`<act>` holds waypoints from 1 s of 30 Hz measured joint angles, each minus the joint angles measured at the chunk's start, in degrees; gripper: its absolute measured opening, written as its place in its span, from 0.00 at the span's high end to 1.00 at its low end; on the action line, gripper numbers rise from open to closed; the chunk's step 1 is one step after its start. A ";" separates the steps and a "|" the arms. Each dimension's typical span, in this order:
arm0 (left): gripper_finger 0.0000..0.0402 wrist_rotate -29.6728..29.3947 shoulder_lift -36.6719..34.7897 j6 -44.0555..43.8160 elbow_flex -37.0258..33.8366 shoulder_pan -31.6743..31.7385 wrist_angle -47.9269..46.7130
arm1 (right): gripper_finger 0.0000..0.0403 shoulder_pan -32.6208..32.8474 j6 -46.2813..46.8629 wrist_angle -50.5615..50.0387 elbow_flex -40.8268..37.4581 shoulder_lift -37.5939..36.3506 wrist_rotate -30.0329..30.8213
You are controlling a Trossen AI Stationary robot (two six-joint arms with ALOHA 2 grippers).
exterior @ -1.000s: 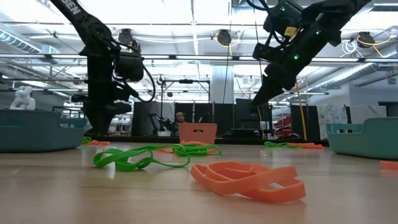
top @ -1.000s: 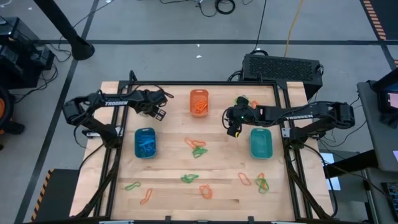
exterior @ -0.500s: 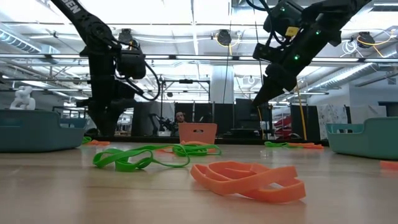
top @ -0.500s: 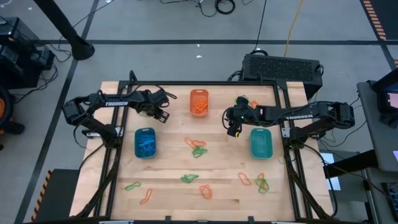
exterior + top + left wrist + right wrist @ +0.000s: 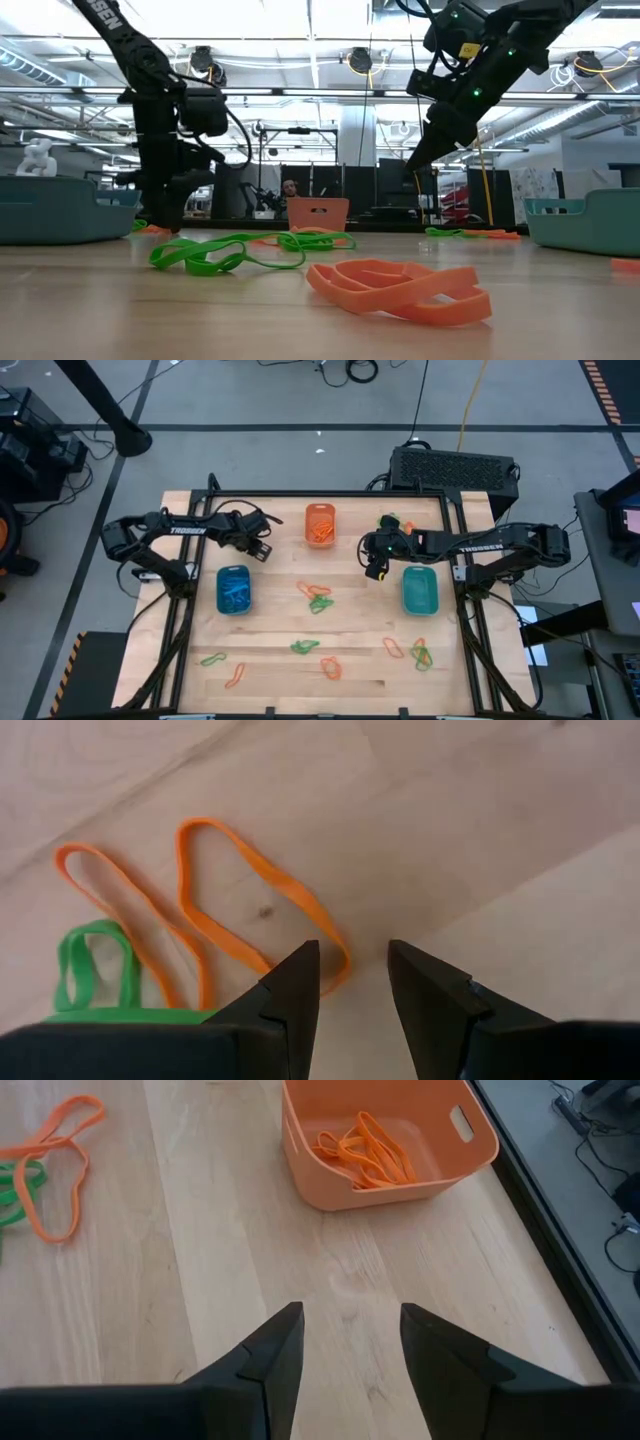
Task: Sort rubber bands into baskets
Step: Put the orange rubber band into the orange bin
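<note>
Rubber bands [image 5: 319, 599] lie scattered over the surface [image 5: 270, 630] — a mixed orange-and-green knot in the middle, more loops along the near edge, a few at the far right corner. Some are already sorted: orange ones in the orange basket [image 5: 320, 524], blue ones in the blue basket [image 5: 234, 589]. The teal basket [image 5: 419, 589] looks bare inside, as far as the high view lets one tell.

The left gripper [image 5: 262, 546] hangs between the blue and orange baskets, pointed down at the wood. Its wrist view shows the fingers [image 5: 296, 988] apart with nothing between them. An orange band [image 5: 262, 904] lies flat just ahead of the tips, one end curling into the gap; a second orange loop and a green band [image 5: 95, 967] sit off to one side of that gripper. The parted stance low over the loop reads as a pick being lined up, the jaws set to straddle the thin strip.

The right gripper [image 5: 377, 570] waits beside the teal basket, raised off the surface in the low view. Its fingers [image 5: 273, 1355] stand partly open and empty. Ahead of it sits the orange basket with its bands heaped against one wall; off to the side lie an orange and a green loop. Probably it holds back so that the left arm has room.
</note>
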 joint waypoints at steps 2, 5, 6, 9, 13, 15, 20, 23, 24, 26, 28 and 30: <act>0.68 -0.25 -0.04 -0.33 -0.72 0.22 0.98 | 0.60 -0.01 0.00 0.00 0.00 0.00 0.02; 0.68 -0.20 -0.13 -0.36 -1.16 0.62 1.37 | 0.60 0.00 0.00 0.04 0.00 -0.02 0.00; 0.68 -0.16 -0.13 -0.33 -1.16 0.82 1.37 | 0.60 0.01 0.05 0.02 0.00 -0.02 0.00; 0.68 0.61 -0.13 -0.31 -1.18 1.94 1.37 | 0.60 0.01 0.65 0.04 0.00 -0.02 0.02; 0.77 2.02 -0.13 1.10 -1.21 3.23 1.60 | 0.60 0.01 0.86 0.04 0.00 -0.02 0.01; 0.87 2.08 -0.13 1.87 -1.26 3.54 2.10 | 0.60 0.01 0.94 0.04 0.00 -0.02 0.01; 0.98 1.81 -0.09 4.61 -1.25 3.63 3.01 | 0.60 0.01 1.23 -0.01 0.00 -0.02 0.00; 0.99 1.67 -0.14 5.15 0.05 3.59 3.06 | 0.60 0.01 1.53 -0.55 0.02 -0.02 0.00; 0.99 1.69 -0.42 5.71 0.81 3.30 3.52 | 0.60 0.01 1.53 -0.82 0.02 -0.02 0.00; 0.99 2.55 -1.07 6.50 2.88 2.30 4.96 | 0.60 0.01 1.53 -1.46 0.02 -0.02 0.02; 0.99 3.85 -1.55 7.50 4.80 0.96 6.56 | 0.60 0.01 1.51 -1.90 0.02 -0.02 0.00; 0.99 4.41 -1.73 7.73 6.58 -0.56 10.33 | 0.60 0.01 1.47 -1.79 0.02 -0.02 0.00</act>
